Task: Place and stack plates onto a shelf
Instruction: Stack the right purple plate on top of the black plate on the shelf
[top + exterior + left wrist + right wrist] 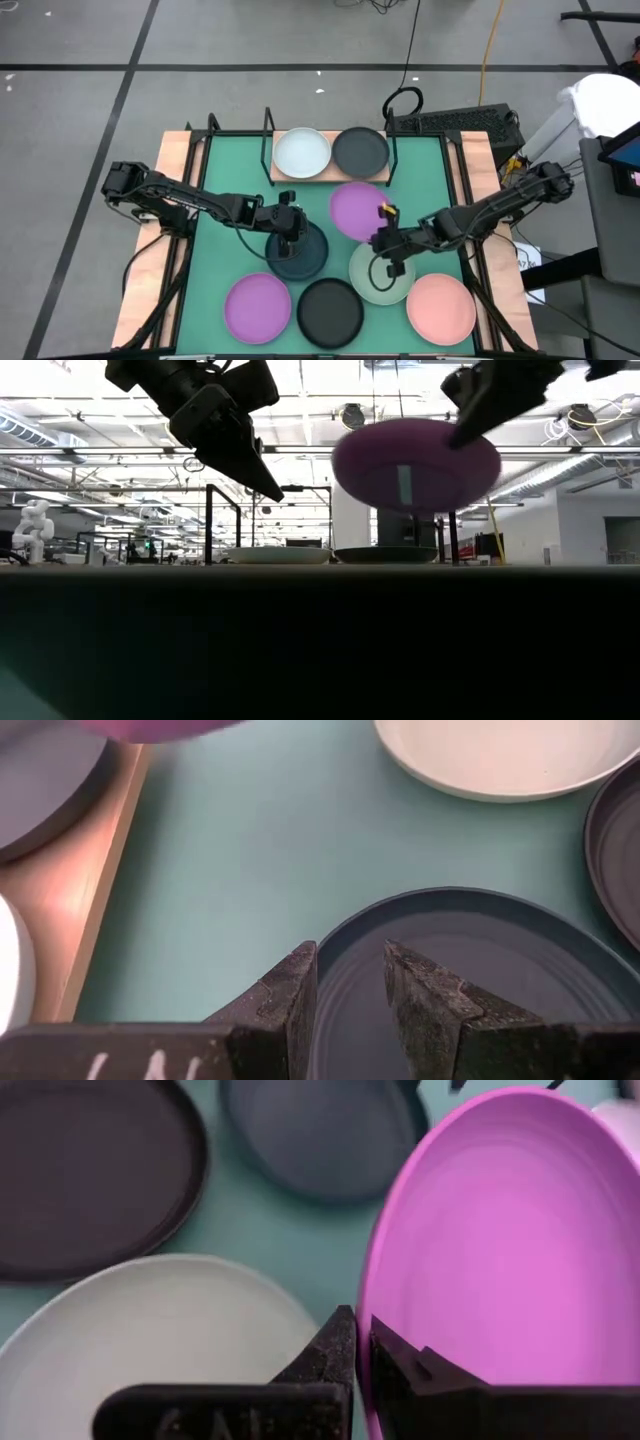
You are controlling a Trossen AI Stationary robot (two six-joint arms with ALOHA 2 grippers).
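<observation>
Eight plates in view. Two sit side by side on the shelf (300, 178) at the bench's far edge: white plate (302, 152) toward the left, grey plate (360, 150) toward the right, touching or nearly so.

Right gripper (383, 238) is pinched on the rim of a purple plate (358, 208); in the right wrist view its fingers (335, 1350) clamp that rim edge-on. In the low view this plate (415, 463) is lifted clear of the bench and tilted, above and in front of the shelf. It hangs over the bench's middle, just short of the shelf.

Left gripper (288, 222) hovers over the far rim of the teal plate (297, 250), which lies flat left of centre. In the left wrist view its fingers (295, 990) stand partly apart, with the teal rim showing in the gap between them. They do not touch the rim. In the low view the gripper (262, 478) is raised above the bench top.

Along the near edge, left to right: second purple plate (257, 307), black plate (330, 311), pink plate (440, 308). Mint plate (381, 273) lies just behind the black and pink ones, under the right arm.
</observation>
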